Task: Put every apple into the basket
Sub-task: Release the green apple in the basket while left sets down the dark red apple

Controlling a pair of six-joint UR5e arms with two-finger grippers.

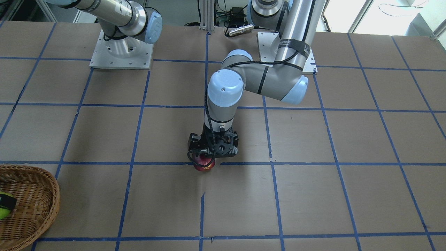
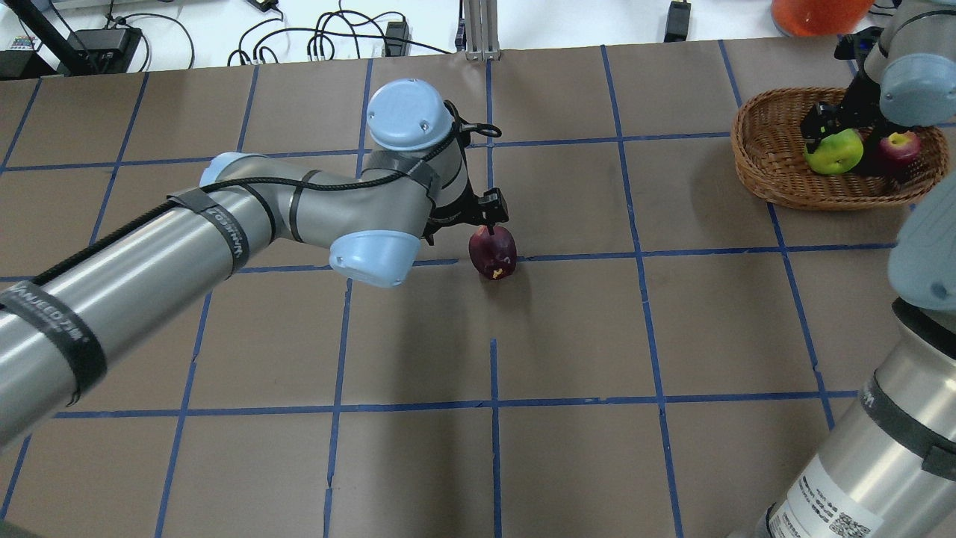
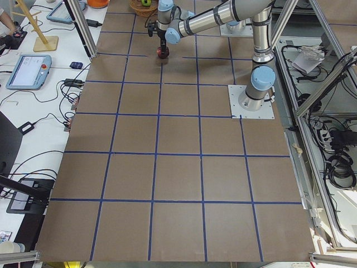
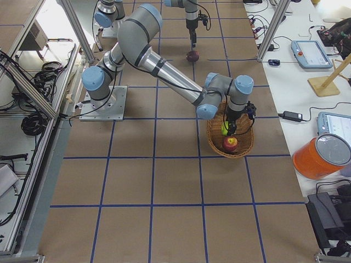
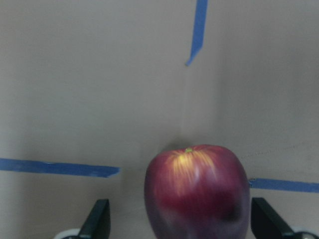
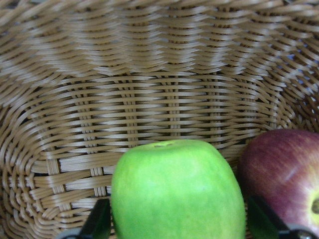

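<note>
Guessing the maroon apple (image 5: 197, 191), sitting on the table (image 1: 313, 139), is feeling firm, smooth, bit slippery; left gripper (image 5: 180, 221) is straddling it, fingers (image 5: 98, 221) apart, so I'm aiming across its widest middle.

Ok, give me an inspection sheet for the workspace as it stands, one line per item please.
Surface: brown paper-covered table with a blue tape grid.
Job's things: green apple and red apple are in the basket; maroon apple is on the table, outside it.
Clutter: small silver metal piece at the table's robot-side edge.
End effectors: left end effector open, fingers either side of the maroon apple; right end effector down in the basket astride the green apple, fingers opening.
Cables: black cable strapped along the left arm; loose cables beyond the table's far edge.
Surroundings: orange container and teach pendant on the side bench.
</note>
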